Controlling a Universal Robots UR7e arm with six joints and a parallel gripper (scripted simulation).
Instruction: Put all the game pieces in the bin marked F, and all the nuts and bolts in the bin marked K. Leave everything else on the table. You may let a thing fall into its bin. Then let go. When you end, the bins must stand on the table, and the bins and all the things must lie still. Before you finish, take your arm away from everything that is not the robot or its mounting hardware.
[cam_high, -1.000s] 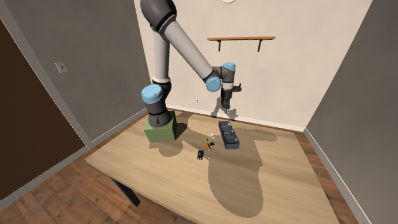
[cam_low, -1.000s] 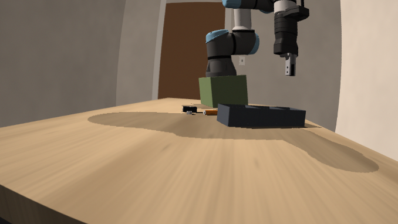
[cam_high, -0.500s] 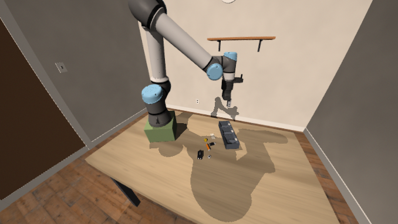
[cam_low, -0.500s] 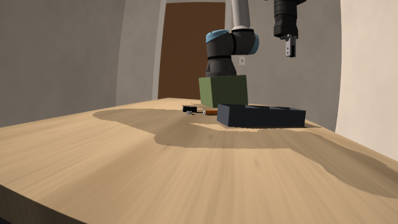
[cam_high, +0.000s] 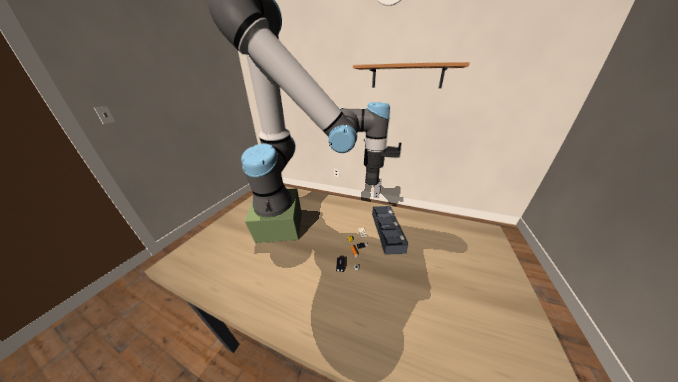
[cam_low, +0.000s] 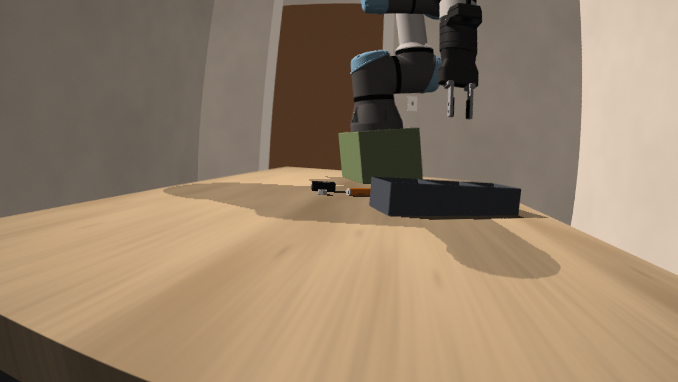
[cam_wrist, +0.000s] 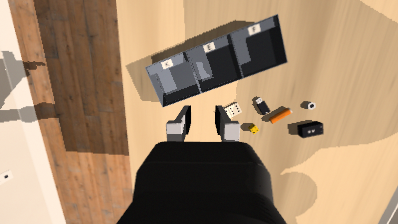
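Bins first: your dark three-compartment bin block (cam_wrist: 220, 60) sits on the counter (cam_low: 300, 280), and from the wrist view the labels are too small to read, so you can't tell which compartment is F and which is K. The middle compartment looks empty.

Look just beside the block and you've got the loose pieces scattered in the light. There's a white die (cam_wrist: 231, 110) nearest your gripper, a small yellow piece (cam_wrist: 251, 128) just below it, a little black part (cam_wrist: 260, 104), an orange-and-black stick (cam_wrist: 277, 115), a tiny grey nut (cam_wrist: 308, 105) and a black box-shaped item (cam_wrist: 309, 129) farthest out. All of them rest on the counter, apart from one another and outside the bins.

Now your gripper (cam_low: 460, 100): it hangs high above the counter, off the end of the bin block, fingers pointing straight down. The jaws stand apart with bare counter showing between them, nothing held.

Behind it, the arm rises from a green pedestal (cam_high: 260, 231) near the counter's back edge, with a wooden wall shelf (cam_high: 411, 65) beyond.
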